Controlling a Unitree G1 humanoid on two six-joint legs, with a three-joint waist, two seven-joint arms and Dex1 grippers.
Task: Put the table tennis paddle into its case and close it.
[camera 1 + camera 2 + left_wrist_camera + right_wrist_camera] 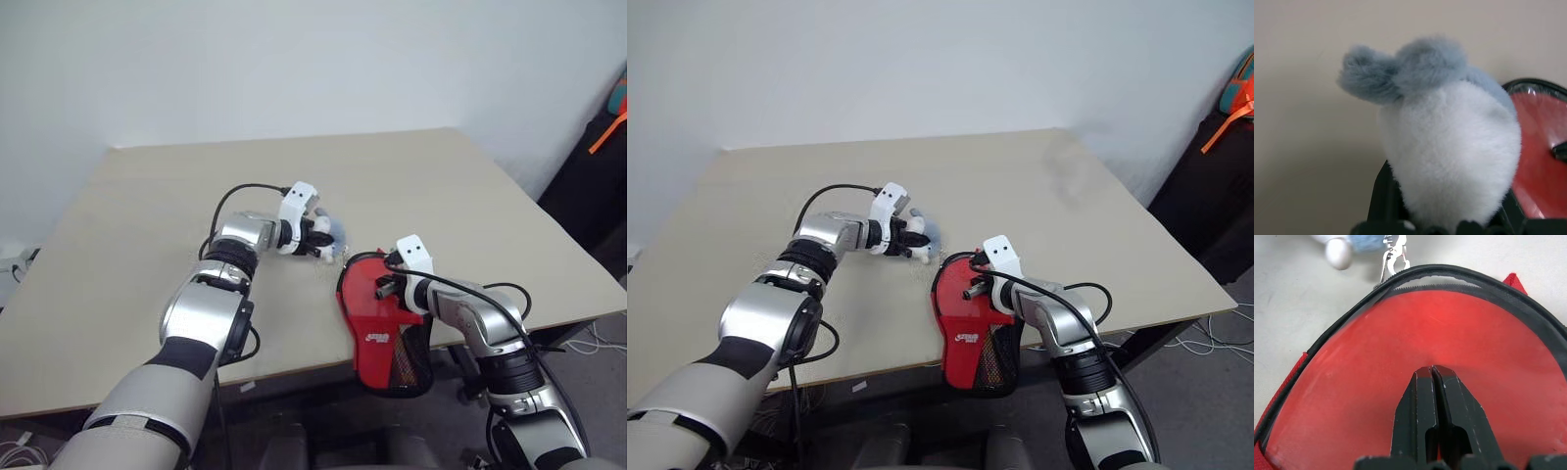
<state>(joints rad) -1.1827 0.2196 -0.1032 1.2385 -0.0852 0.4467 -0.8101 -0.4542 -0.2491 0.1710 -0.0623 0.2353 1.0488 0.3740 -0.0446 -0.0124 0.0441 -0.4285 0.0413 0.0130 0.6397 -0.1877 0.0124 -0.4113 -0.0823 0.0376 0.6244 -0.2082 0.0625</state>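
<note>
The case [364, 328] lies at the table's front edge, its narrow mesh end hanging over. The table tennis paddle's red face [1400, 333] shows through the case's see-through half, inside the black zipper rim. My right gripper [1431, 369] is shut, fingertips resting on that see-through face; in the head view it [384, 286] sits over the case's round end. Just beyond the case, my left gripper [323, 238] is shut on a fluffy grey-and-white plush charm [1449, 147]. A metal clasp [1393, 259] lies between the charm and the case's rim.
The beige table [147, 245] stretches wide to the left and behind the arms. Its front edge runs just under the case. A dark object with orange straps [612, 117] stands off the table's right side, and cables [598, 343] lie on the floor there.
</note>
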